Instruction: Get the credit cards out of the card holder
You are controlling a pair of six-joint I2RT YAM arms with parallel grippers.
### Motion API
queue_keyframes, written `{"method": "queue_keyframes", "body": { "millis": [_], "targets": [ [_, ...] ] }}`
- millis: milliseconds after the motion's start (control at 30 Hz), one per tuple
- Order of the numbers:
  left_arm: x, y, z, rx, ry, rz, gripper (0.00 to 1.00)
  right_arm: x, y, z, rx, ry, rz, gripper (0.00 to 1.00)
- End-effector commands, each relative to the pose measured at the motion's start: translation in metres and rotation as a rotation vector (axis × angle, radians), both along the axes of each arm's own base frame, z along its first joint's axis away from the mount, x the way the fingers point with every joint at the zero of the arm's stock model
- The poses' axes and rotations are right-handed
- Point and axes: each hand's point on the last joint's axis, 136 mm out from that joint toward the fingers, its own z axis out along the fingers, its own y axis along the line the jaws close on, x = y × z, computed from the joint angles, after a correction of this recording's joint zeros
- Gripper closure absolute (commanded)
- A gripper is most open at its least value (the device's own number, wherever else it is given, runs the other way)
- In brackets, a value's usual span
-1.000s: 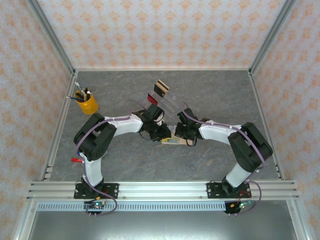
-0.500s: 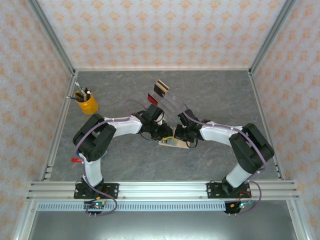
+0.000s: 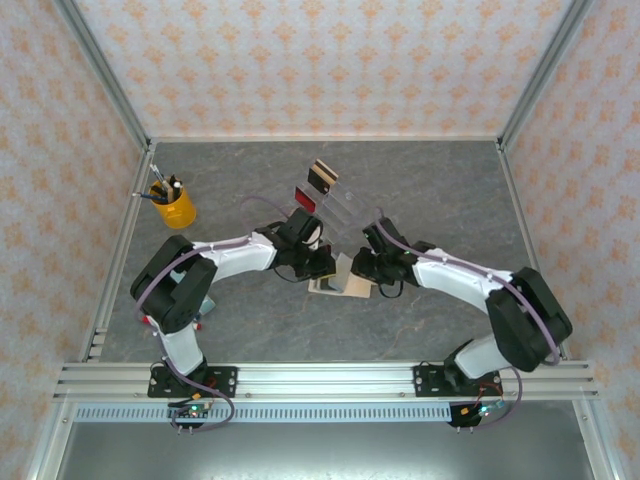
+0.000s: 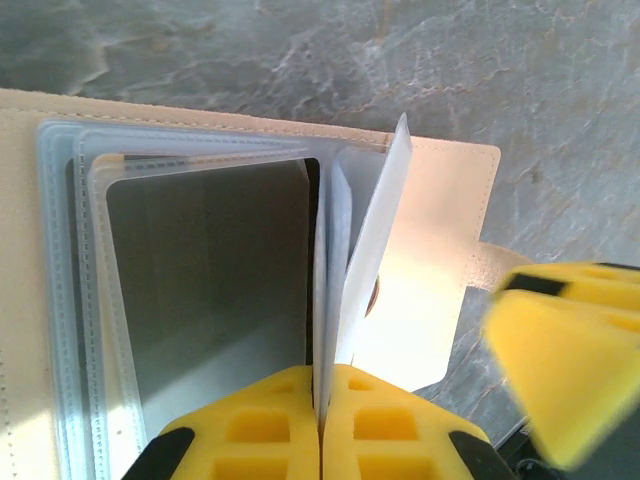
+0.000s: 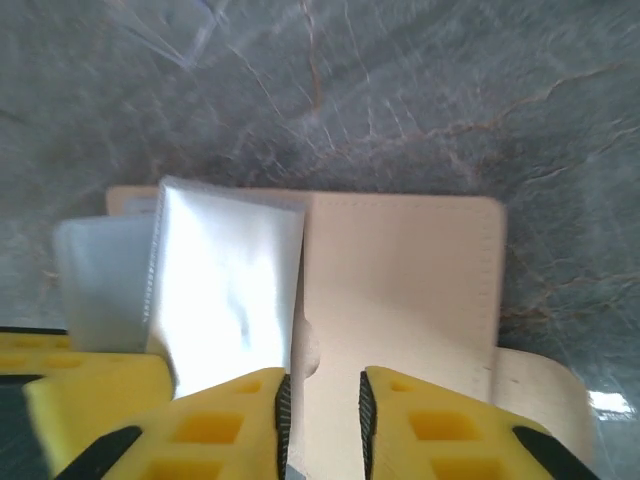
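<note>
Fanning the card holder [image 3: 340,284] at the table's centre, the left gripper [image 4: 320,385] pinches a clear sleeve [image 4: 378,250] while the right gripper [image 5: 320,405], jaws slightly parted over the tan cover, likely next grasps the pocketed dark grey card [image 4: 210,270].

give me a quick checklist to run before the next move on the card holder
1. Card holder lies open and flat on the table: ok.
2. Left gripper is shut on a clear sleeve and lifts it off the stack: ok.
3. Dark card is out of its pocket: not ok, it sits inside.
4. Right gripper is free to pinch: ok, jaws a little apart over the tan flap, nothing between them.
5. The two grippers do not touch: ok, there is a gap between them.
6. Red card and banded card stand in the clear stand: ok.
</note>
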Motion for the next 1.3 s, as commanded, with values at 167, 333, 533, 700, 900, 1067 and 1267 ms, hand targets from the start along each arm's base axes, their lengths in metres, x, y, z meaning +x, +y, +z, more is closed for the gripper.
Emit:
{"method": "queue_keyframes", "body": {
  "millis": [167, 333, 533, 700, 900, 1067, 1267],
  "targets": [
    [-0.008, -0.008, 0.019, -0.065, -0.044, -0.050, 0.68, 0.005, -0.028, 0.028, -0.054, -0.127, -0.106, 0.63],
    [-0.005, -0.035, 0.039, -0.171, -0.092, -0.075, 0.55, 0.008, -0.038, 0.038, -0.054, -0.173, -0.167, 0.61],
    [-0.001, -0.046, 0.032, -0.164, -0.094, -0.054, 0.51, 0.009, -0.048, 0.044, -0.048, -0.211, -0.223, 0.60],
    [0.001, -0.038, 0.004, -0.107, -0.041, 0.026, 0.50, 0.008, -0.047, 0.041, -0.046, -0.210, -0.220, 0.60],
    [0.002, -0.044, 0.000, -0.133, -0.034, 0.034, 0.49, 0.008, -0.044, 0.042, -0.032, -0.209, -0.210, 0.60],
    [0.004, -0.036, 0.008, -0.092, -0.069, 0.040, 0.51, 0.007, -0.037, 0.043, -0.022, -0.194, -0.168, 0.61],
    [0.010, -0.016, 0.019, -0.036, -0.118, 0.065, 0.60, 0.004, -0.013, 0.031, 0.021, -0.118, -0.070, 0.70]
  ]
}}
